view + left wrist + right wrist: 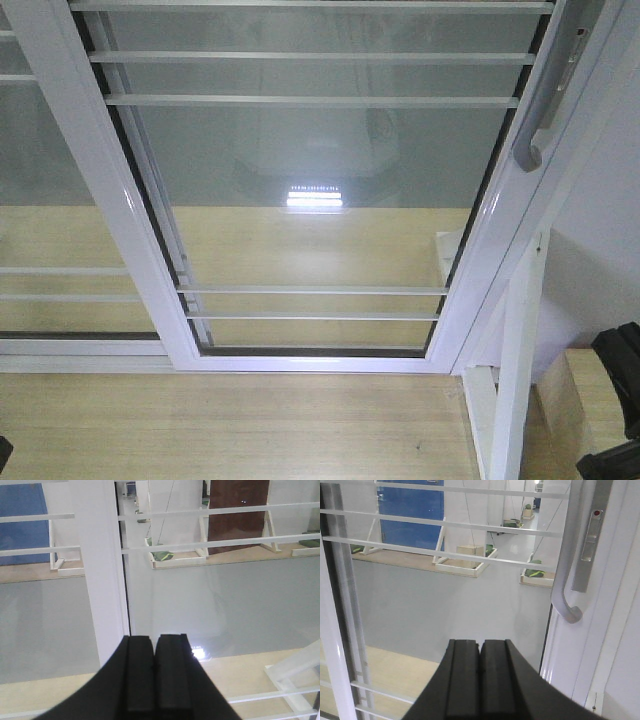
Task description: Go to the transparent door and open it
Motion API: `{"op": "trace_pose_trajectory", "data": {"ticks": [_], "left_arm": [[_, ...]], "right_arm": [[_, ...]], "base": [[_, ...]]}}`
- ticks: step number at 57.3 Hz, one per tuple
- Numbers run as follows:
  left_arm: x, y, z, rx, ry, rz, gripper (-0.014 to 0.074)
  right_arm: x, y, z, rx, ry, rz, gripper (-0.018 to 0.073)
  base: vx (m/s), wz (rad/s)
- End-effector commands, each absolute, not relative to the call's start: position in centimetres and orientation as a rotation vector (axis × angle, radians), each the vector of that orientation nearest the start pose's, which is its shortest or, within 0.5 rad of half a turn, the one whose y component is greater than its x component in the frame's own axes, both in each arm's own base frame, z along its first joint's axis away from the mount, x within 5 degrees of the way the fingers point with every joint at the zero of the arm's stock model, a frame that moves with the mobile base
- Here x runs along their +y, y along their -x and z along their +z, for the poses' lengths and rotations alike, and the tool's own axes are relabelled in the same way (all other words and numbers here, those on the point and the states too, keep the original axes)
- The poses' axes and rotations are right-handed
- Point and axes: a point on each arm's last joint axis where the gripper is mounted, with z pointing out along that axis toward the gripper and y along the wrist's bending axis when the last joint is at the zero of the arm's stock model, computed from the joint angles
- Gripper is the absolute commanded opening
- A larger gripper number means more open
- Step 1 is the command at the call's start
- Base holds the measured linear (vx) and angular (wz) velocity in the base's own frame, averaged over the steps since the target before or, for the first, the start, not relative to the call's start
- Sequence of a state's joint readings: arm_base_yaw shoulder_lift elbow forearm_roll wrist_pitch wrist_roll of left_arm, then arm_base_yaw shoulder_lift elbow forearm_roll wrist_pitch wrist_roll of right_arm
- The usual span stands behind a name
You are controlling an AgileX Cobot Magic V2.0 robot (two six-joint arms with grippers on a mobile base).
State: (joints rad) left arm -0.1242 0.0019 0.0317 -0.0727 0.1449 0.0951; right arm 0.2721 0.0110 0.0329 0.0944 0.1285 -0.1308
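The transparent door (300, 250) runs off the top of the front view, and its curved grey handle (540, 110) is cut short there too. A dark shape (620, 400) at the lower right edge is too cropped to identify. Pale wooden floor (230, 430) lies before the door. The door stands directly ahead, white-framed with thin horizontal bars, its handle and lock plate (587, 545) on the right edge. The left claw (154, 675) and right claw (480, 680) are both pressed closed, gripping nothing.
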Motion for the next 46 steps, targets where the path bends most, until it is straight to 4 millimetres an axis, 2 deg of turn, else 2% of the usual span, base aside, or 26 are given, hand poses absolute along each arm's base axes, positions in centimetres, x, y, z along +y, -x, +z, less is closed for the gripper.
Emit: {"op": "trace_pose_trajectory", "data": {"ticks": [1,13,18,30,39,46], "left_arm": [[-0.8,-5.9,19.1,1.613,-0.122,-0.094,0.0003],[-0.8,-5.9,19.1,1.607,-0.121,-0.094,0.0003],[-0.8,-5.9,19.7,1.547,-0.112,-0.094,0.0003],[-0.6,-5.6,22.4,1.297,-0.072,-0.094,0.0003],[-0.7,-6.0,24.4,1.362,-0.085,-0.096,0.0003],[-0.8,-7.3,27.2,1.371,-0.083,-0.092,0.0003]], "right_arm": [[1.6,-5.8,19.6,1.574,0.254,0.174,-0.0006],[1.6,-5.8,20.0,1.534,0.244,0.174,-0.0006],[1.6,-5.8,20.2,1.516,0.240,0.174,-0.0006],[1.4,-5.6,21.7,1.348,0.227,0.142,-0.0006],[1.3,-5.5,23.3,1.313,0.235,0.106,-0.0006],[1.2,-6.2,26.4,1.320,0.178,0.136,-0.0006]], "base": [[0.00,0.00],[0.00,0.00],[0.00,0.00],[0.00,0.00],[0.00,0.00],[0.00,0.00]]}}
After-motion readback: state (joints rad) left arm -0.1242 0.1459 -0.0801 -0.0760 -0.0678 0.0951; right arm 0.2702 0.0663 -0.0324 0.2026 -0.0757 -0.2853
